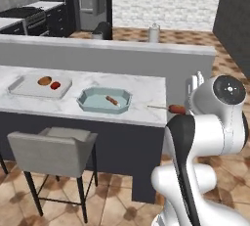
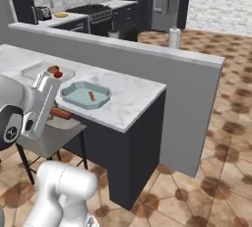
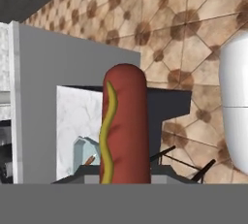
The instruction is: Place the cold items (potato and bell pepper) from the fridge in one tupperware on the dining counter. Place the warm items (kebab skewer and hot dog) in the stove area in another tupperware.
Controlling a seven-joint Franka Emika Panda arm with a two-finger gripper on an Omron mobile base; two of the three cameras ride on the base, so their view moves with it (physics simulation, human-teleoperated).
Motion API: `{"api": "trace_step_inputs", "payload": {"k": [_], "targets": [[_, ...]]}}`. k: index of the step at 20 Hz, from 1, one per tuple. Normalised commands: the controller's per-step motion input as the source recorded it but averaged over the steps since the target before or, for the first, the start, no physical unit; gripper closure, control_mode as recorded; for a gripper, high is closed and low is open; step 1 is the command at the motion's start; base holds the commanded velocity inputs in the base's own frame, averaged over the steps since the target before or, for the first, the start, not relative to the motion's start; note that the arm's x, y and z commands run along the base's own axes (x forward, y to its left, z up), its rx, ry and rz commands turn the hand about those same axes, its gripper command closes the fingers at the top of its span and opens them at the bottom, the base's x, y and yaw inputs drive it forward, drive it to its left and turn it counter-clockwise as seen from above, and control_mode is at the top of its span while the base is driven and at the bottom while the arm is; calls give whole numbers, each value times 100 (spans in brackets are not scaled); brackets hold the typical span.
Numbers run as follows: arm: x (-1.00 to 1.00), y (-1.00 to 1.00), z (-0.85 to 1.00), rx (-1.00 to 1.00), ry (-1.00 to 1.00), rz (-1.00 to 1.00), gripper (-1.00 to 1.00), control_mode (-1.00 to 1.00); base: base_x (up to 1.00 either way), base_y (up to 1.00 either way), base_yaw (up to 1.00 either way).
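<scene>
My gripper (image 3: 125,179) is shut on the hot dog (image 3: 124,126), a red-brown sausage with a yellow mustard stripe. The hot dog (image 1: 177,108) hangs at the right end of the dining counter (image 1: 141,85), right of the teal octagonal tupperware (image 1: 104,100). A kebab skewer (image 1: 112,101) lies inside that container. Further left on the counter, the flat whitish tray (image 1: 22,87) holds the orange-brown potato (image 1: 45,80) and the red bell pepper (image 1: 55,85). From the right base, the hot dog (image 2: 60,113) sits beside my hand, below the teal container (image 2: 84,95).
A grey stool (image 1: 51,144) stands against the counter's front. The raised grey ledge (image 1: 107,49) behind the counter partly hides a white canister (image 1: 154,33). The stove (image 2: 91,10) and the steel fridge (image 2: 165,0) are far back. Open tiled floor lies to the right.
</scene>
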Motion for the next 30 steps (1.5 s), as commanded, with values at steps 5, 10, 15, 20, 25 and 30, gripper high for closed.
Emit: {"api": "trace_step_inputs", "payload": {"k": [5, 10, 15, 20, 25, 30], "targets": [[0, 0, 0, 0, 0, 0, 100, 100, 52, 28, -16], [0, 0, 0, 0, 0, 0, 100, 100, 56, 19, -15], [0, 0, 0, 0, 0, 0, 100, 100, 50, 15, -15], [0, 0, 0, 0, 0, 0, 100, 100, 47, 34, -16], [0, 0, 0, 0, 0, 0, 100, 100, 53, 51, -13], [0, 0, 0, 0, 0, 0, 100, 100, 55, 35, -10]]}}
